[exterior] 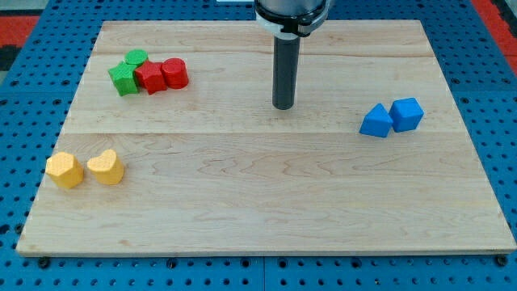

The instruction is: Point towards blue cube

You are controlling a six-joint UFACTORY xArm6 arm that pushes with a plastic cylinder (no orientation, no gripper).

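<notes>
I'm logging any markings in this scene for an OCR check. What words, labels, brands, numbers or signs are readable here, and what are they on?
None: no text, label, brand, number or sign is readable anywhere in this view.
The pale wooden board is bare wood grain.
The blue cube, the blue triangular block, the red, green and yellow blocks are plain coloured, unmarked.
The dark rod, down to my tip, carries no lettering.
The blue perforated surface around the board shows only holes.

Blocks — two green (129,73); two red (161,75); two blue (392,118); two yellow (84,169)

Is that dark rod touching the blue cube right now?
No, my tip stands apart from the blue cube, well to its left in the view.
</notes>
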